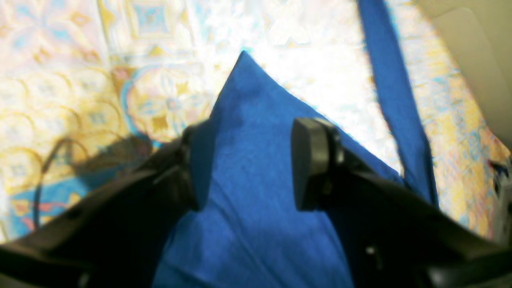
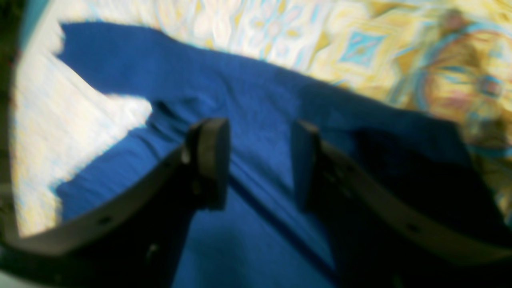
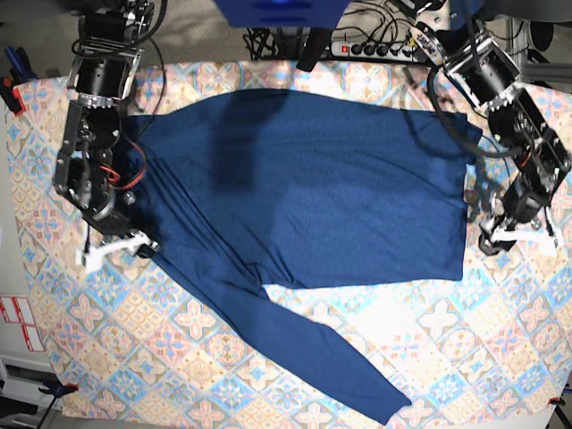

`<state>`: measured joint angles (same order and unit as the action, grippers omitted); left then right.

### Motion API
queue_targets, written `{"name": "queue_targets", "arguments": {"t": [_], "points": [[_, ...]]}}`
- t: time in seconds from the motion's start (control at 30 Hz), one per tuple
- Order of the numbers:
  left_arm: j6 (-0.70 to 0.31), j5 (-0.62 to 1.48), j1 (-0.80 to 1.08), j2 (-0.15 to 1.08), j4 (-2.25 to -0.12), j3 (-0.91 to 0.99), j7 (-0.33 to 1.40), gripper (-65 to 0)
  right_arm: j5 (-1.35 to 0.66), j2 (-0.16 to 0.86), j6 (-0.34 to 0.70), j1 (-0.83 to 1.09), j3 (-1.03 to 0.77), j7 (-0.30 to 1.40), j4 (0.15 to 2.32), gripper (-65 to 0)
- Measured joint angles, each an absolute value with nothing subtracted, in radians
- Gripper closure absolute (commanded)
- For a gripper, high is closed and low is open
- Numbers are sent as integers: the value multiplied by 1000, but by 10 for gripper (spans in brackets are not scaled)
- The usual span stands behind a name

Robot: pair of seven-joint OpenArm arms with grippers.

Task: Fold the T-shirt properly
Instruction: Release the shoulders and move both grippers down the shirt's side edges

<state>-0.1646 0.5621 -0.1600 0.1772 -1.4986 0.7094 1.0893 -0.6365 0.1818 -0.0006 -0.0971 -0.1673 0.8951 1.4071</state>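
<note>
The dark blue T-shirt (image 3: 304,188) lies spread flat on the patterned tablecloth (image 3: 465,349). One long sleeve (image 3: 313,349) runs down toward the front right. My left gripper (image 3: 518,237) is just off the shirt's right edge. In the left wrist view it (image 1: 252,164) is open, with a pointed corner of the shirt (image 1: 256,208) showing between its fingers. My right gripper (image 3: 116,248) is at the shirt's left edge. In the right wrist view it (image 2: 258,160) is open, low over the blue fabric (image 2: 248,96). I cannot tell whether either touches the cloth.
A power strip and cables (image 3: 375,45) lie beyond the table's far edge, beside a blue box (image 3: 281,11). A narrow blue strip of fabric (image 1: 388,92) runs past the right finger in the left wrist view. The tablecloth's front edge is near the sleeve end (image 3: 393,411).
</note>
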Motion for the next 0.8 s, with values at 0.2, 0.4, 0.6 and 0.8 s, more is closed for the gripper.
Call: {"name": "queue_targets", "arguments": {"t": [0.2,0.4,0.6,0.8], "points": [[-169,501,-262,212,-1247,704,913,-308,-519,192,-3,-141,-111,886,1395,-248],[-170,437,-345,236,-995,611,746,-308,-515,187,1,-160,-91,889,1395,-247],[-168,428,-422,255,-795,525,591,-305,-513,189,-1,-150,-91,891,1403,-247],[-163,431,-485,273,-586,435,395,-307,-517,186,-1,-137,-91,890,1411,-247]]}}
